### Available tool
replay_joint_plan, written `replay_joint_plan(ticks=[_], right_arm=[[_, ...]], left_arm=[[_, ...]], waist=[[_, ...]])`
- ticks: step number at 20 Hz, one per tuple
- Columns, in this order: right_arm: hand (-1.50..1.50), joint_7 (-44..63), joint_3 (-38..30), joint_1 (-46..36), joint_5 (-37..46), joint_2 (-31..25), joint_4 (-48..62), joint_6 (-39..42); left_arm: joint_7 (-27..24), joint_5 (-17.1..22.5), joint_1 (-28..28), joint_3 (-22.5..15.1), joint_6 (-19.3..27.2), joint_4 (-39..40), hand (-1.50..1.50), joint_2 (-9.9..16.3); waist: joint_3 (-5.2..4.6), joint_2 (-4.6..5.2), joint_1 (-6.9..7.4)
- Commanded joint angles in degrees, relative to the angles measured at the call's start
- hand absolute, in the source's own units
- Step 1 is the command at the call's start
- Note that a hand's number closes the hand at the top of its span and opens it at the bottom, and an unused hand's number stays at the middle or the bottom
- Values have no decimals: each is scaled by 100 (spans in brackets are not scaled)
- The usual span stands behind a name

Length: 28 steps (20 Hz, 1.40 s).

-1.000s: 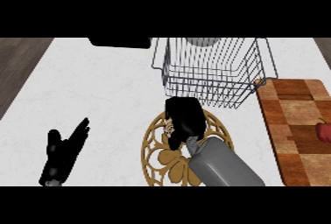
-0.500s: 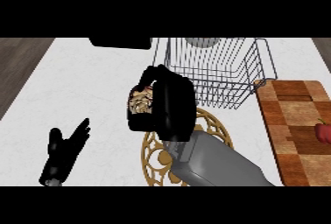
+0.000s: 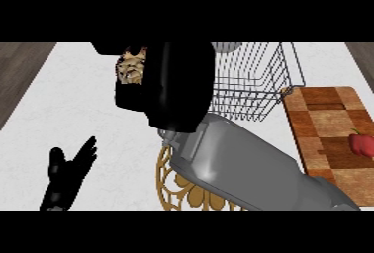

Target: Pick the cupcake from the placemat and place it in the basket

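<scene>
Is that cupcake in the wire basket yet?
Not yet. The cupcake sits in the curled right hand, lifted off the placemat and left of the basket.

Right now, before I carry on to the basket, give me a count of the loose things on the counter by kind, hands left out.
Cupcake, held in the right hand: 1
Wire basket: 1
Placemat: 1
Wooden cutting board: 1
Red fruit or vegetable on the board: 1
Black object at the back left: 1
Grey round object at the basket's far end: 1
Total: 7
</scene>
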Motion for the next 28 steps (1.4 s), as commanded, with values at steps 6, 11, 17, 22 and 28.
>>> replay_joint_plan(ticks=[6,11,17,22,28], right_arm=[[150,1156,-880,-1062,-169,57,982,103],[150,475,-1361,-1096,-196,58,1610,127],[150,-460,-1763,-729,-394,58,2345,-497],[150,-1078,-2243,-483,-753,59,2680,-1008],[150,-1810,-2395,-143,-1325,59,2909,-1705]], left_arm=[[50,-28,87,7,32,97,0,-66],[175,-40,44,31,91,47,0,-109],[7,55,42,164,-87,156,0,-44],[91,-3,172,156,-23,-97,0,-57],[66,-169,100,52,32,61,0,-184]], waist=[[-36,65,-123],[-30,77,-188],[-29,97,-183],[-25,100,-161],[-26,92,-174]])
